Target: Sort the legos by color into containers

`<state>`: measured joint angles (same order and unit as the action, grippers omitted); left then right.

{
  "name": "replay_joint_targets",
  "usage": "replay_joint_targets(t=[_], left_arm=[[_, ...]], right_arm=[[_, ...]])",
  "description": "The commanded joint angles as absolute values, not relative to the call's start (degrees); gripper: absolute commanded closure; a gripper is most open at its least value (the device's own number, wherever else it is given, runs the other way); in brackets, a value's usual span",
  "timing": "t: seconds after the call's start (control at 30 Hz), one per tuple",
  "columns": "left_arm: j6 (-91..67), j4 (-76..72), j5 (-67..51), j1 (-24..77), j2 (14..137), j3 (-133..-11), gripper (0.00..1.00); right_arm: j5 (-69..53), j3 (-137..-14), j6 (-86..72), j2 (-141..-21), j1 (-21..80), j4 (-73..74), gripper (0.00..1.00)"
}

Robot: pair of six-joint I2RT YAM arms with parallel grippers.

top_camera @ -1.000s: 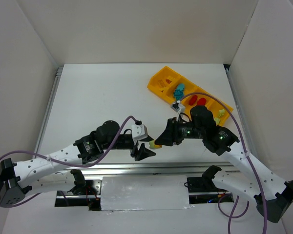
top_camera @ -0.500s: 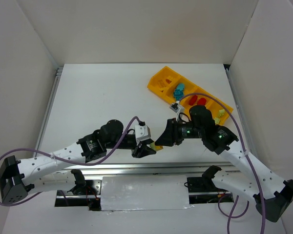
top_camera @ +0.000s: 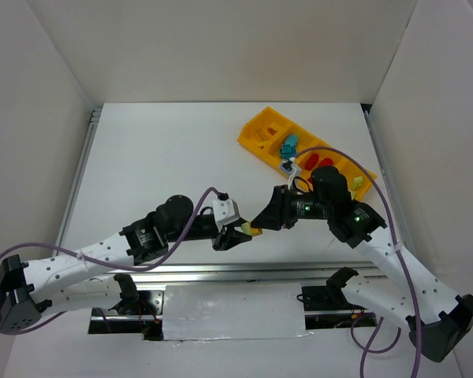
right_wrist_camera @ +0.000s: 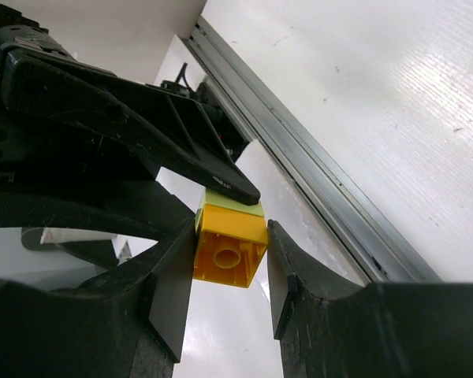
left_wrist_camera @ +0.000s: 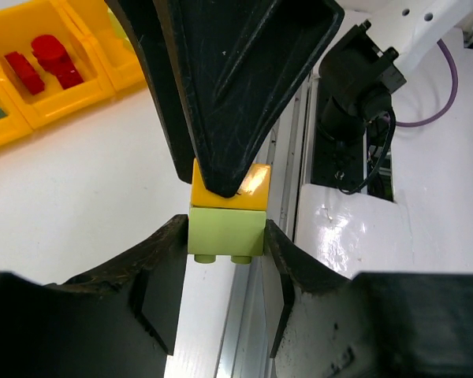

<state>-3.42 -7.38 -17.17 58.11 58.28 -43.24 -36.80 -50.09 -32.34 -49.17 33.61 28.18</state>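
Left wrist view: left end effector (left_wrist_camera: pixel 225 250) pinching pale green brick (left_wrist_camera: pixel 226 231). Right end effector (right_wrist_camera: pixel 230 264) pinching yellow brick (left_wrist_camera: pixel 229 187) joined to it, near the rail (right_wrist_camera: pixel 315 165) at the tabletop (top_camera: pixel 165 157) near edge. Open tabletop left of both. Beyond right end effector: tray (top_camera: pixel 255 135) holding red bricks (left_wrist_camera: pixel 43 61) and teal bricks (top_camera: pixel 288 146).

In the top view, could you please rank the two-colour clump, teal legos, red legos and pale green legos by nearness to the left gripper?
1. The two-colour clump, held in the left gripper.
2. The teal legos and the red legos, up and right: too close to call.
3. The pale green legos, far right.
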Motion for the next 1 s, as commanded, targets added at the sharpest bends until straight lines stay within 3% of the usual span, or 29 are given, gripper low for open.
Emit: replay_joint_targets(t=[0.0,0.43,0.57,0.77,0.97], left_arm=[[-4.3,-9.5,-15.3,58.0,56.0,-42.4,1.0],[-4.0,-9.4,-13.6,58.0,56.2,-41.3,1.0],[-4.6,-8.3,-11.3,58.0,56.0,-41.7,1.0],[-12.2,-8.0,-0.5,58.0,53.4,-39.8,1.0],[-20.6,-0.9,11.1,58.0,53.0,-41.2,1.0]], right_arm=[[-39.2,-49.3,-31.7,-47.6,32.3,25.1,1.0],[-36.8,-48.6,-32.3,-46.8,25.3,25.8,1.0],[-27.3,-49.3,-33.0,-47.9,25.0,26.0,1.0],[-10.4,-54.8,-34.9,-63.0,23.1,21.3,1.0],[1.5,-78.8,-35.9,-88.3,19.3,18.5,1.0]])
